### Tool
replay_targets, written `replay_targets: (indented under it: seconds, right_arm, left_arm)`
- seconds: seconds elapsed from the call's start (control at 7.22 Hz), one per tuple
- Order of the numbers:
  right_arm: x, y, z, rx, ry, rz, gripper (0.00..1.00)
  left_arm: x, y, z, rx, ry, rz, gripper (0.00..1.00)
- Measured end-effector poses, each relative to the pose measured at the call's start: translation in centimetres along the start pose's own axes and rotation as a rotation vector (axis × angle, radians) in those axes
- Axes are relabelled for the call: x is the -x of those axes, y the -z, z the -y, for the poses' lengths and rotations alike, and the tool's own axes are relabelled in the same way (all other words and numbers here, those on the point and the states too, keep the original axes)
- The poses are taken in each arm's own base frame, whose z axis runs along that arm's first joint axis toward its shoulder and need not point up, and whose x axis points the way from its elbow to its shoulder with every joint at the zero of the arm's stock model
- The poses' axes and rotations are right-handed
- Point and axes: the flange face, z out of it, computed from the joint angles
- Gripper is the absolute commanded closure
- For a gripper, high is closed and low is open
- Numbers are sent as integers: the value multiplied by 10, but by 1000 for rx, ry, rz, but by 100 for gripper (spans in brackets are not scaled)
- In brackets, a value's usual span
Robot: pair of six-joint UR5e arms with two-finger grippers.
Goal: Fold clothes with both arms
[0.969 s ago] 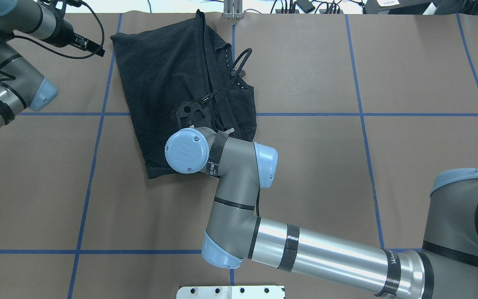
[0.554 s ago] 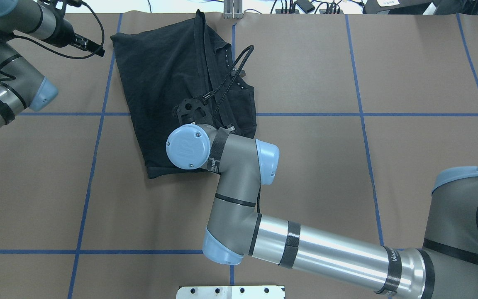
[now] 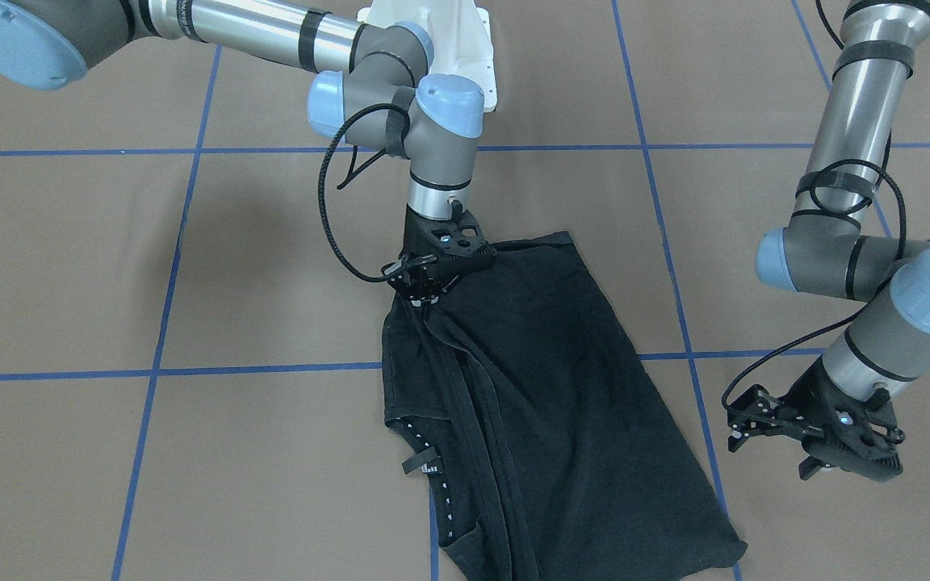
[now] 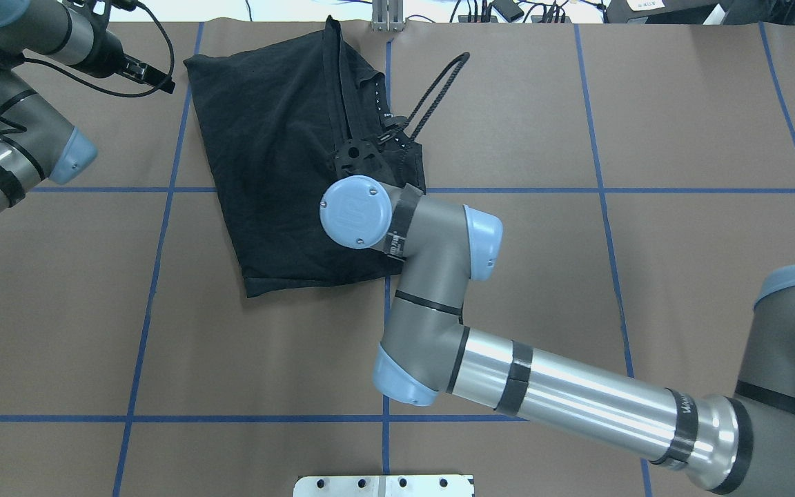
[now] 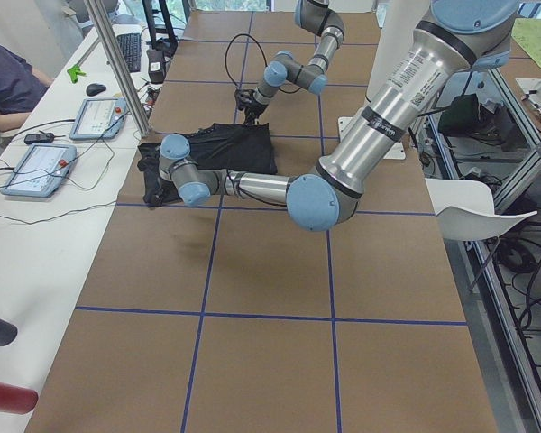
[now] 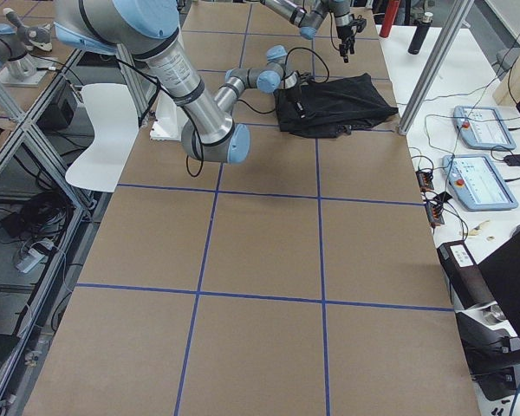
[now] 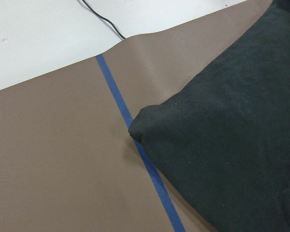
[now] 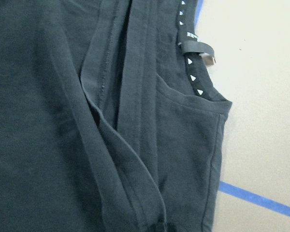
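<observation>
The black T-shirt (image 4: 273, 152) lies folded lengthwise at the far middle of the table, its collar with the tag (image 3: 425, 464) turned to the right. Its logo is hidden. My right gripper (image 3: 426, 297) stands over the shirt's near right part and is shut on a pinch of fabric, which rises in ridges to it. The right wrist view shows those folds (image 8: 130, 145) running into the grip. My left gripper (image 3: 812, 464) hovers beside the shirt's far left corner (image 7: 140, 125), holds nothing and looks open. It also shows in the overhead view (image 4: 163, 84).
The brown table cover carries blue tape lines (image 4: 156, 276). The right arm's black cable loop (image 4: 439, 90) hangs over the table to the shirt's right. The white base plate (image 4: 384, 485) is at the near edge. Tablets (image 5: 36, 167) and an operator sit at the far bench.
My right arm has moved to the right and away from the robot over the shirt, its cable loop swinging out to the right. The left arm has not moved.
</observation>
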Motion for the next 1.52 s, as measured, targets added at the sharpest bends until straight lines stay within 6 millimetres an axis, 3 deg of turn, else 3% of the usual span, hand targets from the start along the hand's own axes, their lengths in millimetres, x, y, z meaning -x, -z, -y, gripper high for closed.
replay_targets:
  seconds: [0.28, 0.42, 0.55, 0.69, 0.97, 1.11, 1.52]
  right_arm:
    - [-35, -7, -41, 11, -30, 1, 100]
    - [-39, -7, -50, 22, -46, 10, 65]
    - [-40, -5, -53, 40, -58, 26, 21]
    - [-42, -3, -50, 55, -75, 40, 1]
    - [-57, -1, -33, 76, -131, 58, 1]
    - [-77, 1, -14, 108, -169, 83, 1]
    - [-150, 11, 42, 189, -275, 156, 1]
  left_arm:
    - [-3, 1, 2, -4, 15, -3, 0]
    - [-4, 1, 2, -4, 20, -4, 0]
    - [-4, 0, 2, -4, 22, -4, 0]
    - [-4, 0, 2, -3, 23, -5, 0]
    - [-11, -1, 3, -4, 41, -12, 0]
    - [-26, -3, 3, -5, 68, -28, 0]
    - [-105, -3, -13, 0, 235, -123, 0]
